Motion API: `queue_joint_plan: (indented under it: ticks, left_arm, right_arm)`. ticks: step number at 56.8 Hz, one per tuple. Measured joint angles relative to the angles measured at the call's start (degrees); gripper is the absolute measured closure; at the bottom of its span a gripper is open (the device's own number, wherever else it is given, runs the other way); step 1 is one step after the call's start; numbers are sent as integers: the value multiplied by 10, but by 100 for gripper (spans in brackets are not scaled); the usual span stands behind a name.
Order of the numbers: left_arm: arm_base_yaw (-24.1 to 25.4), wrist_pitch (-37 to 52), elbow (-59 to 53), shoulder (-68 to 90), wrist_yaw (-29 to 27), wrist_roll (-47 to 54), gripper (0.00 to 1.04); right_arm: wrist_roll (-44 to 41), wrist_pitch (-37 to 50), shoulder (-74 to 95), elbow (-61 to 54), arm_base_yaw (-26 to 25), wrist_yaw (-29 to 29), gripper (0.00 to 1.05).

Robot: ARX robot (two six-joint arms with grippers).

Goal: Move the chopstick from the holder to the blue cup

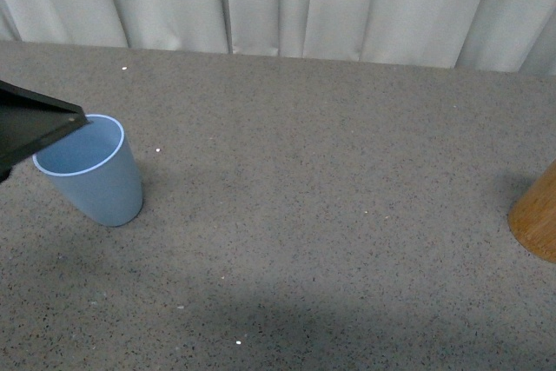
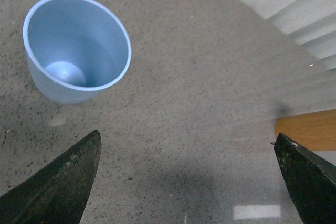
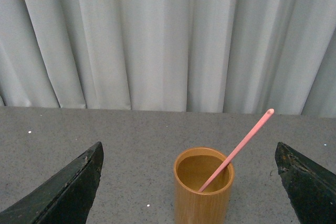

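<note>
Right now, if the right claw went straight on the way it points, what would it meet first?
Probably the round bamboo holder with the pink chopstick leaning in it, centred ahead of the open right claw; depth is unclear.

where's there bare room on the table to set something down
The table is bare between the blue cup and the wooden holder, and back toward the curtain. It is tight only beside the cup, where the left gripper hovers.
</note>
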Motion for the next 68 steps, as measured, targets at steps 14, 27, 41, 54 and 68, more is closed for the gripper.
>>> queue_joint_plan:
  ticks: [14, 27, 41, 54, 68]
  left_arm:
    - [-62, -50, 65, 80, -78, -29, 7]
    - [-68, -87, 97, 135, -126, -44, 7]
    - [-44, -92, 130, 184, -150, -66, 7]
    - [-13, -91, 145, 225, -174, -72, 7]
    - [5, -83, 155, 251, -181, -82, 7]
  right_arm:
    - [0, 0, 0, 0, 0, 0, 10]
    - [0, 0, 0, 0, 0, 0, 10]
    - [0, 0, 0, 0, 0, 0, 10]
    - [0, 0, 0, 0, 0, 0, 10]
    - [0, 0, 0, 0, 0, 0, 10]
